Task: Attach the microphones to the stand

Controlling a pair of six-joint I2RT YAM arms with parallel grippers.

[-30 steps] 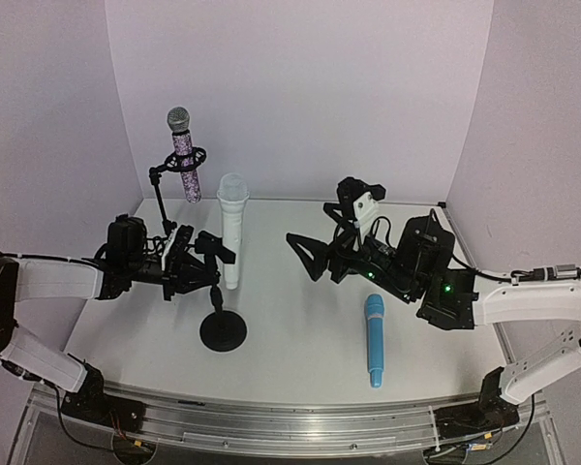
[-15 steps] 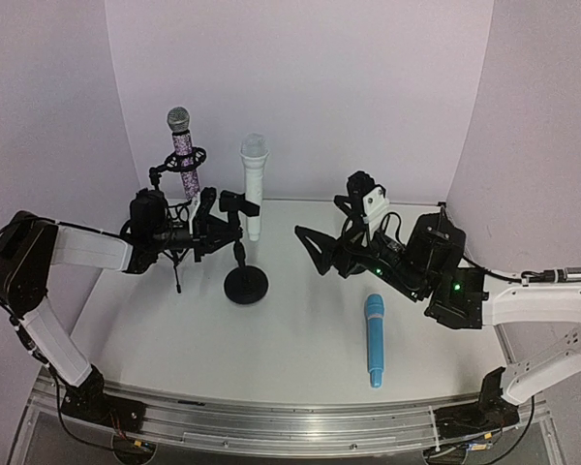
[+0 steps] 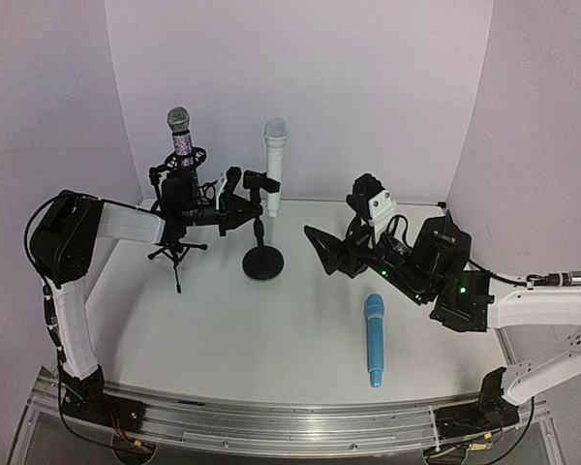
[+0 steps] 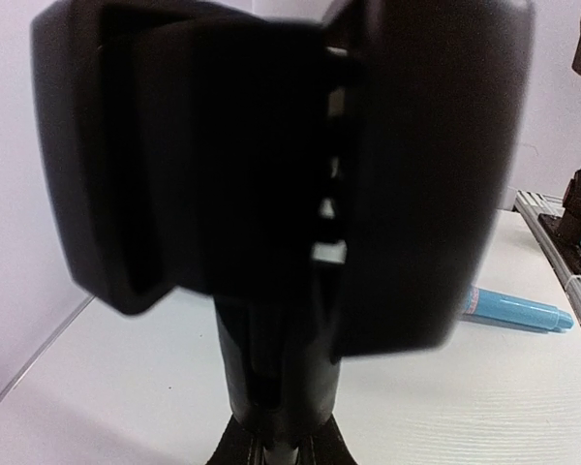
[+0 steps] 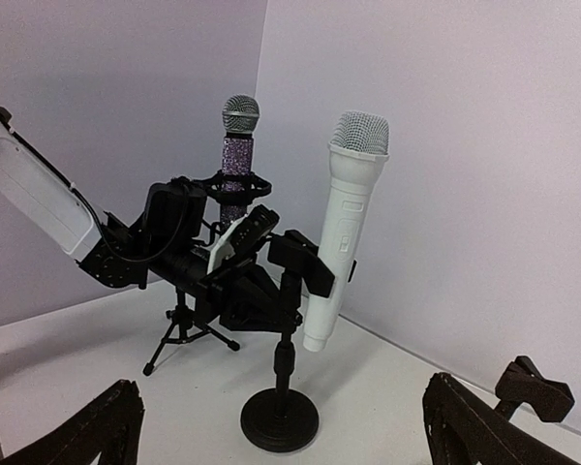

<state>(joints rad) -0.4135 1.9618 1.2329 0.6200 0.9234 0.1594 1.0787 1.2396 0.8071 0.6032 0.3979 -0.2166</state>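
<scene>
Light blue microphone (image 3: 374, 339) lies top-to-bottom, lower right of centre, nearest right gripper (image 3: 337, 215), jaws spread; left gripper (image 3: 240, 199) pinches stand (image 3: 262, 263).

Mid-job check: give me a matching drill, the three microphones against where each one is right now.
Things:
1. white microphone
2. glittery purple microphone
3. light blue microphone

Places:
A. lying flat on the table
B. clipped upright on the tripod stand
C. in the clip of the round-base stand

Pairs: 1-C, 2-B, 3-A
</scene>
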